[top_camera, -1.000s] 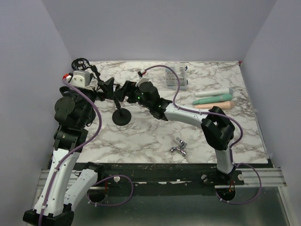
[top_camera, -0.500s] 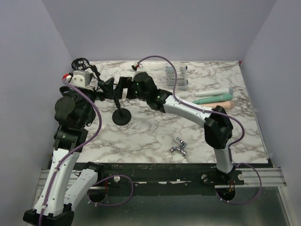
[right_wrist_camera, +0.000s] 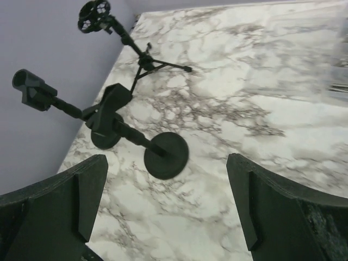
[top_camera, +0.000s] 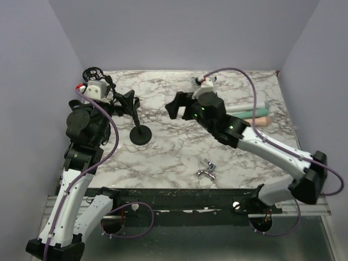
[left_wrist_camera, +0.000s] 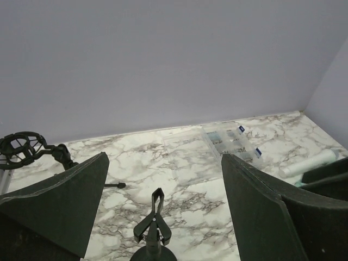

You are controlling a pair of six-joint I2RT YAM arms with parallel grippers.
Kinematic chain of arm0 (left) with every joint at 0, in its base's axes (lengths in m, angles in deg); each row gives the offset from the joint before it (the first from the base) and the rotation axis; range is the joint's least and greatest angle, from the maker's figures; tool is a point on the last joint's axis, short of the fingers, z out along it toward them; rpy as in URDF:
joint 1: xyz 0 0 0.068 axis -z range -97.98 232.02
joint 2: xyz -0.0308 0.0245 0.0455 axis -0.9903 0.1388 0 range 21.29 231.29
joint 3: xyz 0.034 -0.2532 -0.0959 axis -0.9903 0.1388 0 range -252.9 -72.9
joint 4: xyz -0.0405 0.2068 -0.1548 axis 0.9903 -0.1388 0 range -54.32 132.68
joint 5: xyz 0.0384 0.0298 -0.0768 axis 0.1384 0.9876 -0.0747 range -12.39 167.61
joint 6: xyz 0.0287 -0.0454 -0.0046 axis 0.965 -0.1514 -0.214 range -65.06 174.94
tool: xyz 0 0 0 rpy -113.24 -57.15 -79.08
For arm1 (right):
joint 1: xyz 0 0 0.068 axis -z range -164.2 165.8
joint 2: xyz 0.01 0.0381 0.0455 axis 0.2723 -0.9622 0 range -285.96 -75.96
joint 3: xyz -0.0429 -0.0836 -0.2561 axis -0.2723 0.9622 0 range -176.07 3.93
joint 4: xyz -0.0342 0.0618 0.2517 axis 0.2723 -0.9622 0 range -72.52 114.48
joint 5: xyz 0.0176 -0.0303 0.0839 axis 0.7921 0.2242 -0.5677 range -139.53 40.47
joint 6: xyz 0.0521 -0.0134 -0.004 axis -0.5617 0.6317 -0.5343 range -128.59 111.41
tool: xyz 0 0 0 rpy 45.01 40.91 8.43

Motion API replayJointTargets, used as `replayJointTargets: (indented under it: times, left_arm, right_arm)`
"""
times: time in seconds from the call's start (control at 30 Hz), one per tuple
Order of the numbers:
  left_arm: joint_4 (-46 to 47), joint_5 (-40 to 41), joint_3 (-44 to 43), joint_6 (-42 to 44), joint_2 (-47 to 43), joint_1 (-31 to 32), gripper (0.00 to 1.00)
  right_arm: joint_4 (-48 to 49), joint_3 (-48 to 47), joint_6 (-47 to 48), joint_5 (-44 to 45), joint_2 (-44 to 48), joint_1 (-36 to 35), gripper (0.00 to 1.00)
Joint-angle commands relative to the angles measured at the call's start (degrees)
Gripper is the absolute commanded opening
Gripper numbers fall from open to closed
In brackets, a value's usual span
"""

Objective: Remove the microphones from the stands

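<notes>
The largest danger comes from the two arms, because both work over the left part of the table (top_camera: 163, 157). The left gripper (left_wrist_camera: 165, 156) hangs near the top of the stand (top_camera: 141, 135), its jaws very wide and with nothing between them. The right gripper (right_wrist_camera: 166, 157) is to the right of the stand and apart from it, opened fully and also empty. If both go in together, they could hit one another.

Next is the stand itself. It is tall on a small round foot, so a sideways pull may tip it or drag it.

Its pole ends in a spring clip (left_wrist_camera: 154, 224), and another stand behind it carries a small black block (right_wrist_camera: 32, 88) (the microphone, or only an empty holder, I cannot tell). If it is the microphone, such a small piece can slip from wide jaws and fall. Three microphone-shaped things (top_camera: 259, 113) lie at the right, partly behind the right arm.
</notes>
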Motion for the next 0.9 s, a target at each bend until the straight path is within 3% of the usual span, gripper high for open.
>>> replayJointTargets:
  times: [0.0, 0.23, 0.43, 0.6, 0.87]
  left_arm:
    - [1.3, -0.4, 0.6, -0.8, -0.5, 2.5, 0.88]
    - [0.5, -0.3, 1.4, -3.6, -3.9, 5.6, 0.89]
    - [1.3, -5.1, 10.2, -10.3, -15.2, 5.4, 0.91]
    - [1.2, -10.3, 15.3, -14.3, -28.0, 5.5, 0.92]
    - [-1.9, -9.7, 16.3, -18.2, -42.6, 5.5, 0.96]
  right_arm:
    - [-5.0, 12.8, 1.1, 12.3, 16.5, 0.0, 1.00]
    - [-19.1, 23.6, -1.1, 21.5, 48.6, 0.1, 1.00]
    - [-29.2, 24.8, -2.8, 22.7, 69.7, 0.0, 1.00]
    - [-33.3, 23.0, -2.5, 20.8, 75.3, 0.1, 1.00]
    - [-35.2, 19.0, -1.6, 21.0, 75.0, 0.1, 1.00]
